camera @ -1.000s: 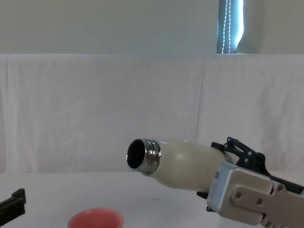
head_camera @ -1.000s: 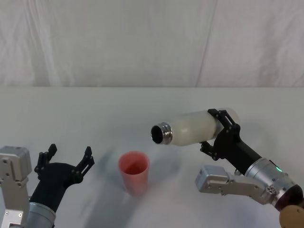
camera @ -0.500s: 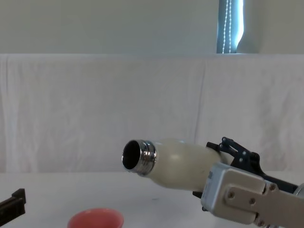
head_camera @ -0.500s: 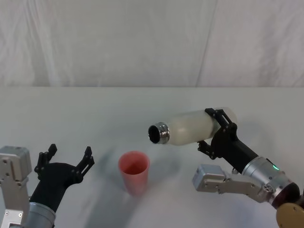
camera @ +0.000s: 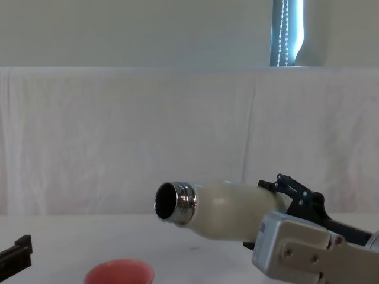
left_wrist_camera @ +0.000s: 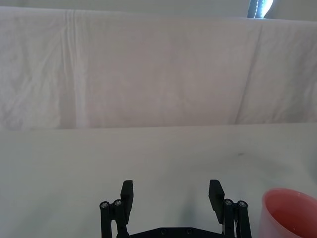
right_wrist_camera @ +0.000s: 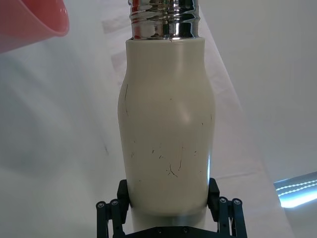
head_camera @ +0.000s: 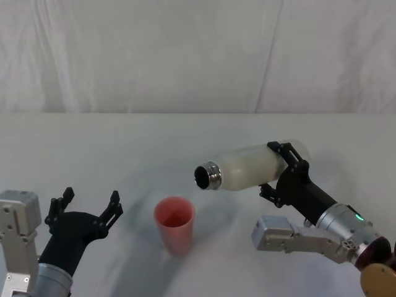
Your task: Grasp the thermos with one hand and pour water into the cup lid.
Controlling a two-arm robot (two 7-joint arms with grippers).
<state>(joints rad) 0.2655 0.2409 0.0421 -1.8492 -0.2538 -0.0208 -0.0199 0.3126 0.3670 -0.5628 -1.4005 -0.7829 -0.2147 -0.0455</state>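
Observation:
The cream-white thermos (head_camera: pixel 250 167) lies nearly horizontal in the air, its open chrome neck (head_camera: pixel 207 176) pointing left, above and to the right of the pink cup lid (head_camera: pixel 174 224). My right gripper (head_camera: pixel 283 168) is shut on the thermos body near its base. From the chest, the thermos (camera: pixel 228 210) hangs above and to the right of the cup lid's rim (camera: pixel 119 273). The right wrist view looks along the thermos (right_wrist_camera: pixel 167 129) held by the gripper (right_wrist_camera: pixel 168 194), with the cup lid (right_wrist_camera: pixel 27 22) beyond the neck. My left gripper (head_camera: pixel 85 206) rests open left of the cup lid (left_wrist_camera: pixel 292 213).
A white cloth hangs as a backdrop behind the table. Bare tabletop lies all around the cup lid. The left gripper (left_wrist_camera: pixel 172 191) sits low at the table's front left.
The thermos neck has dipped slightly lower and the bottle has levelled toward horizontal, staying above and right of the cup lid. The left gripper has not moved.

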